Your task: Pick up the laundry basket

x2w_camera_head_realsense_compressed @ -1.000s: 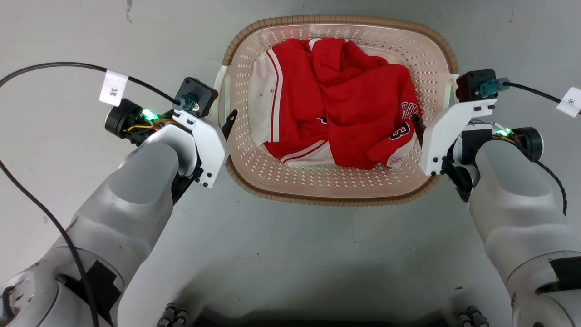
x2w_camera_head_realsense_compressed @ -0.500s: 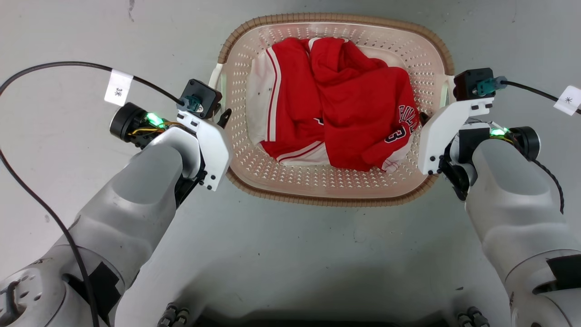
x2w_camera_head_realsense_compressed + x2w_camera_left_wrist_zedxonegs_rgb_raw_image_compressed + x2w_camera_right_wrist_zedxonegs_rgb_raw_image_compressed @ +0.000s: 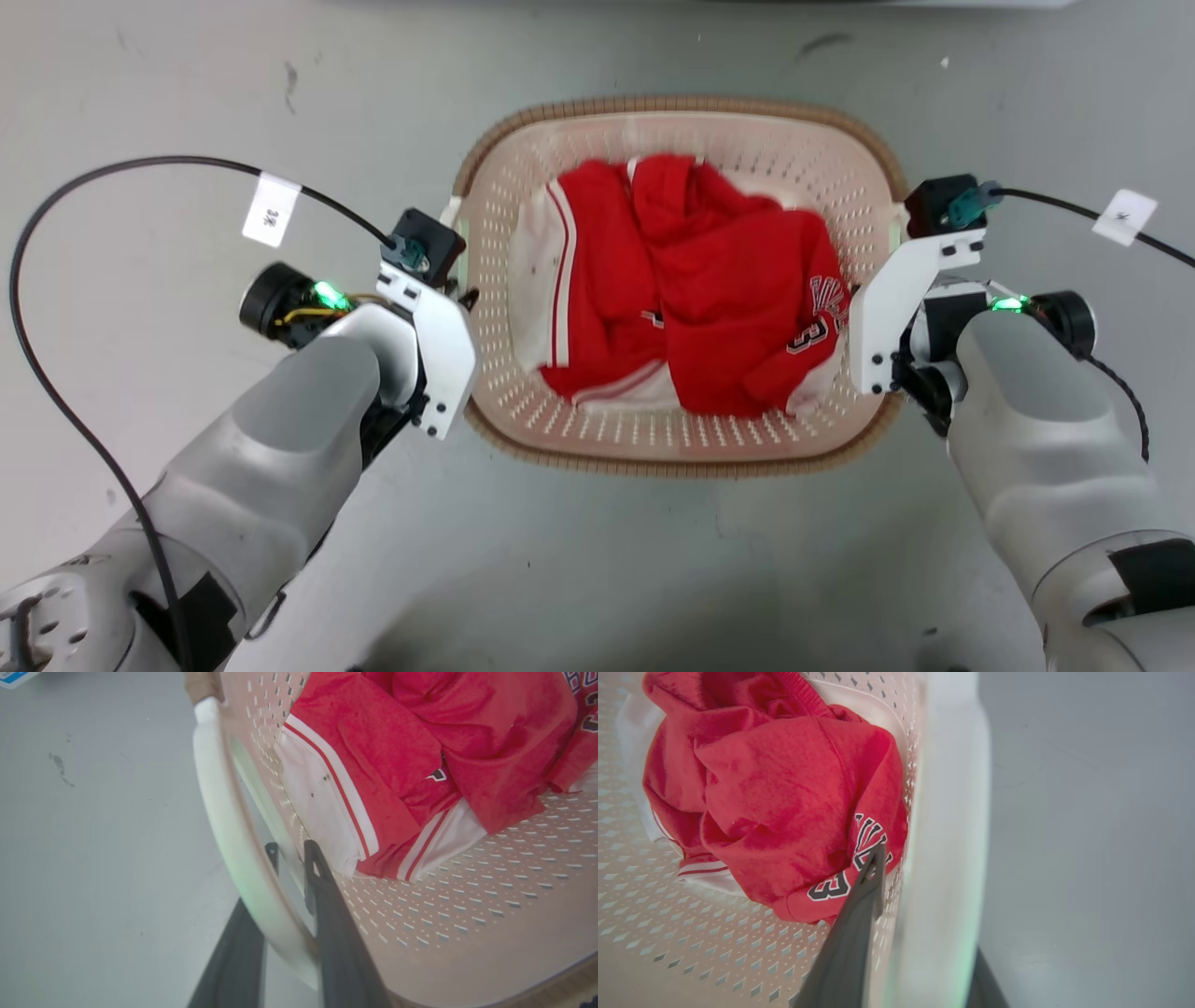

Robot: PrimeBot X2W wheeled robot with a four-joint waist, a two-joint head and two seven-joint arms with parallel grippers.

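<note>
Now laundry basket [image 3: 677, 453] mouth-up, long axis left-right; left hand [image 3: 292, 849], right hand [image 3: 924, 872] clamped on its handles [image 3: 219, 812].

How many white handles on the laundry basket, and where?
2. The left handle of the laundry basket sits between the fingers of the left end effector; the right handle runs beside the inner finger of the right end effector.

Lab-like space: bare, scuffed grey floor [image 3: 597, 560].
</note>
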